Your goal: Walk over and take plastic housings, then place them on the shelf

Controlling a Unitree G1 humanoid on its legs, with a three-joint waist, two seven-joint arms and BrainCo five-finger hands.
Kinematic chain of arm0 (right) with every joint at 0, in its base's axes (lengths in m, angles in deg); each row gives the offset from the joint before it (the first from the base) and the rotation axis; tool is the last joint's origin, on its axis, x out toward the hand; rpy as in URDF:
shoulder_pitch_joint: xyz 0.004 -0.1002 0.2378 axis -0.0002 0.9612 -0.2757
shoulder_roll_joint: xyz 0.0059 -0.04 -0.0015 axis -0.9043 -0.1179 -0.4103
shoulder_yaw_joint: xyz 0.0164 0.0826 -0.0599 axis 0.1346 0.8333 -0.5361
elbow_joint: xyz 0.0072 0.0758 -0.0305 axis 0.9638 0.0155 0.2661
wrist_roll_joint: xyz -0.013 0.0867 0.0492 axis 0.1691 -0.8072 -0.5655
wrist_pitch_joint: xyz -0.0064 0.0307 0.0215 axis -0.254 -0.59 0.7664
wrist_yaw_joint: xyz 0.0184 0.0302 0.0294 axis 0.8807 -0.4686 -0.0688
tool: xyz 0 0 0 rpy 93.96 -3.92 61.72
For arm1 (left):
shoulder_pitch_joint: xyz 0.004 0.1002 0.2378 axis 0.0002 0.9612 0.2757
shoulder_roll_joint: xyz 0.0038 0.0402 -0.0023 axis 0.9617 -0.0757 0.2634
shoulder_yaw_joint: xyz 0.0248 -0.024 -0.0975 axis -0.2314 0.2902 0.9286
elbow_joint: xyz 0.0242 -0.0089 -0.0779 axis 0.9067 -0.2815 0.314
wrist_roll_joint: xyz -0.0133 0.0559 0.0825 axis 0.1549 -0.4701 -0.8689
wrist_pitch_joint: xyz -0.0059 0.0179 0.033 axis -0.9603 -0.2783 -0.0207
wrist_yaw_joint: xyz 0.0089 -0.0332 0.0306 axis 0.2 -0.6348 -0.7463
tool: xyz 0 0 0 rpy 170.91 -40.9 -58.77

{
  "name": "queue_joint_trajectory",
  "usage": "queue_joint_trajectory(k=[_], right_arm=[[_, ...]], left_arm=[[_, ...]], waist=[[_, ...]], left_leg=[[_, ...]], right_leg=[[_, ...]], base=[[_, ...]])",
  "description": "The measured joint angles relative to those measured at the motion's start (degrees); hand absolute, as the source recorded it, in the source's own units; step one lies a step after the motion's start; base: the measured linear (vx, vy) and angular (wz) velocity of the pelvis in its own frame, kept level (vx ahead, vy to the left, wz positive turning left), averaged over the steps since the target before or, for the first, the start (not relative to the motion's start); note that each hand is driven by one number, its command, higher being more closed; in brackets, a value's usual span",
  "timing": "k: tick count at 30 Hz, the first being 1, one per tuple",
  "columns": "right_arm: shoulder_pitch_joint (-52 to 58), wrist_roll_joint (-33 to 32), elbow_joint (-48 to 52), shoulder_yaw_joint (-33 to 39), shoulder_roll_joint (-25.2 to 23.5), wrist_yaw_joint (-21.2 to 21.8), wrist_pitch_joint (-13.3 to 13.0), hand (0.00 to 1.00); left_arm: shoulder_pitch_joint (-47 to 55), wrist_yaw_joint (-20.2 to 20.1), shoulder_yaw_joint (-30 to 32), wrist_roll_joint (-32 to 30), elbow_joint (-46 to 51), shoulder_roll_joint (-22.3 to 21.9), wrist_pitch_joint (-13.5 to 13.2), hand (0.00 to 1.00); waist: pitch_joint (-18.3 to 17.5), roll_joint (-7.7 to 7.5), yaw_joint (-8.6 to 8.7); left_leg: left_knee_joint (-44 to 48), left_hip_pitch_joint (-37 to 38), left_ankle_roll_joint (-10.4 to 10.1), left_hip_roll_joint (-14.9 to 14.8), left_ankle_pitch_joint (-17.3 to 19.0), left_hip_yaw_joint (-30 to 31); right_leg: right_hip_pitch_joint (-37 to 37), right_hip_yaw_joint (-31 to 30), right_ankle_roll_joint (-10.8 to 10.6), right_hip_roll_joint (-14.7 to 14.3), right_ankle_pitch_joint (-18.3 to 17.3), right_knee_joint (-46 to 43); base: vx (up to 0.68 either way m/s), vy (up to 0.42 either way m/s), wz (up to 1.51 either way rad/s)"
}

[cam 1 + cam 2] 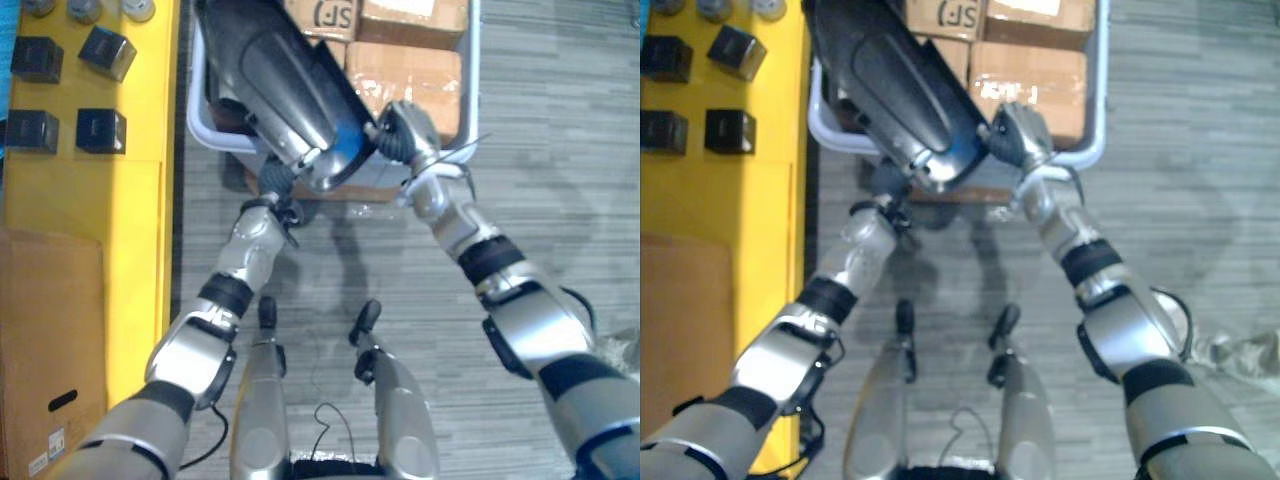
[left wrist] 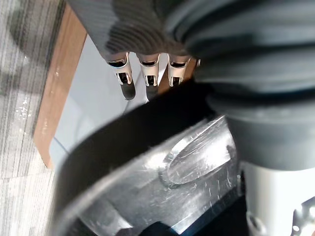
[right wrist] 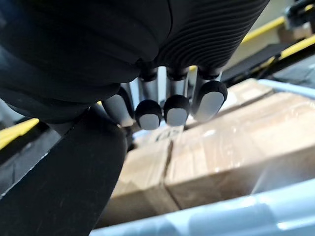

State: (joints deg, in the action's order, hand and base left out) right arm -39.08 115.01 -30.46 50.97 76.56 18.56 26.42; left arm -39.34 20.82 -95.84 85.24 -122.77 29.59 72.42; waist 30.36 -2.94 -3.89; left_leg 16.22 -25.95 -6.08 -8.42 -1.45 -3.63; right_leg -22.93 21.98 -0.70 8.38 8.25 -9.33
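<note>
A large dark plastic housing (image 1: 285, 75) with a glossy grey shell and a blue patch near its lower end hangs tilted over the near rim of a cart. It is carried by my right hand alone. My left hand (image 1: 278, 182) is open at its lower end; in the left wrist view its fingers (image 2: 147, 73) reach past the housing's black rim (image 2: 123, 142). My right hand (image 1: 405, 128) holds the right edge; in the right wrist view its curled fingers (image 3: 170, 108) sit beside the housing's dark edge (image 3: 59, 182).
A white-railed cart (image 1: 470, 100) ahead holds several cardboard boxes (image 1: 405, 70). On the left runs a yellow surface (image 1: 135, 220) with small black cubes (image 1: 100, 130). A brown cardboard box (image 1: 50, 340) stands at the lower left. Grey carpet lies to the right.
</note>
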Motion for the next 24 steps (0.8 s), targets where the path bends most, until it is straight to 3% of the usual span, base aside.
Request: queue_joint_trajectory(k=[5,6,15,24], right_arm=[[2.09,0.09,1.47,0.01,-0.28,0.34,-0.55,1.0],[2.73,0.14,2.38,0.02,-0.27,0.92,-0.57,1.0],[5.98,1.12,3.47,-0.26,-0.27,0.63,-3.09,1.0],[9.25,1.05,8.23,-0.8,-0.44,-5.16,-5.25,1.0]], left_arm=[[0.31,0.02,0.29,-2.02,0.01,1.41,0.12,0.0],[0.47,0.04,0.29,-2.02,0.02,1.86,0.13,1.0],[1.92,0.37,1.34,-2.1,0.11,2.26,-0.02,1.0],[3.94,2.42,1.74,-8.25,0.91,2.12,-2.61,1.0]], waist=[[-0.14,-1.83,0.13],[-0.08,-2.26,0.29],[-0.12,-2.44,0.95],[-0.14,-2.48,1.3]], left_leg=[[0.03,0.0,-0.03,-0.29,0.02,-0.08],[0.04,0.0,-0.04,-0.37,0.03,-0.07],[0.12,-0.05,-0.01,-0.35,0.07,-0.15],[0.08,1.5,-0.25,-0.82,0.25,-0.23]], right_leg=[[0.19,-0.07,0.13,-0.44,0.3,0.73],[0.45,-0.04,0.12,-0.65,0.65,1.34],[1.01,-0.04,0.04,-0.9,1.47,2.74],[2.63,-0.13,0.09,-1.45,1.5,3.19]], base=[[0.0,-0.004,-0.01],[0.0,0.0,0.0],[0.0,0.0,0.0],[0.0,-0.001,0.0]])
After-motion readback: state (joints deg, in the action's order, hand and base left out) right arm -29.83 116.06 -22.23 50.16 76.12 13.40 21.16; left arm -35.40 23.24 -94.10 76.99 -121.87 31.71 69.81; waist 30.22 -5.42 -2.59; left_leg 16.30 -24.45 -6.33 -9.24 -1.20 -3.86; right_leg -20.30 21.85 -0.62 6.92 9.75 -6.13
